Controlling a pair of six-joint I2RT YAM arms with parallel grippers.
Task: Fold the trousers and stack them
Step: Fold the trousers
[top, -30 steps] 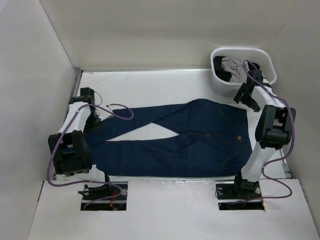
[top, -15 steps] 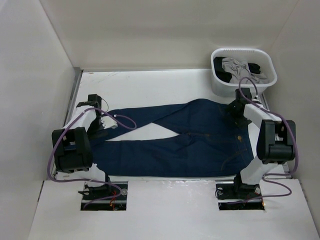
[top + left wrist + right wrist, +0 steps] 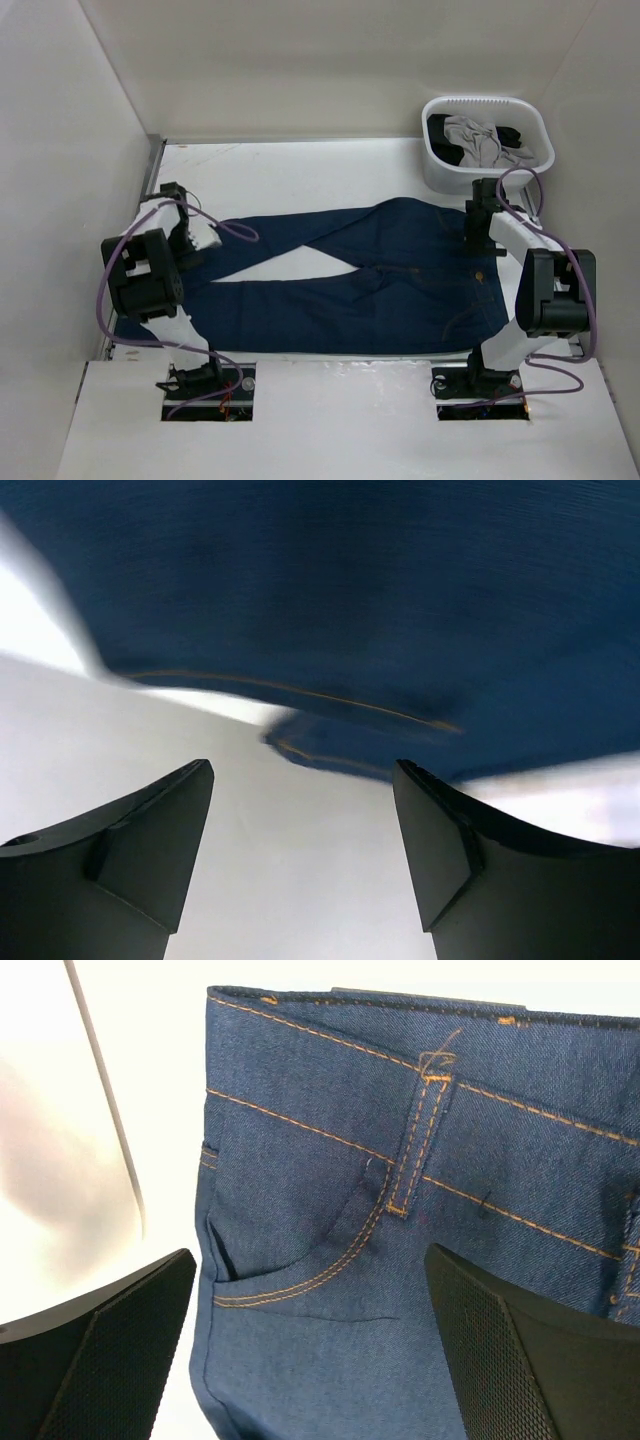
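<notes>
— Beneath the left tool (image 3: 302, 770) and the right tool (image 3: 310, 1252), what fills the bench (image 3: 300, 170)?

— Trousers (image 3: 380, 285), dark blue denim, laid flat. The legs run out to the left tool and the waistband lies under the right tool. The legs part in a narrow V between the two tools.

— Anything beyond the right tool?

— A white basket (image 3: 440, 170), near its far side, with grey and black cloth inside.

— How does the left tool stand?

— Spread, with nothing between its fingers. Bare bench lies below them, and a leg hem (image 3: 350, 712) with orange stitching sits just ahead, blurred.

— And the right tool?

— Spread wide, gripping nothing. It hangs over the waistband, with a front pocket (image 3: 290, 1220) between its fingers and a belt loop (image 3: 420, 1130) just ahead.
</notes>
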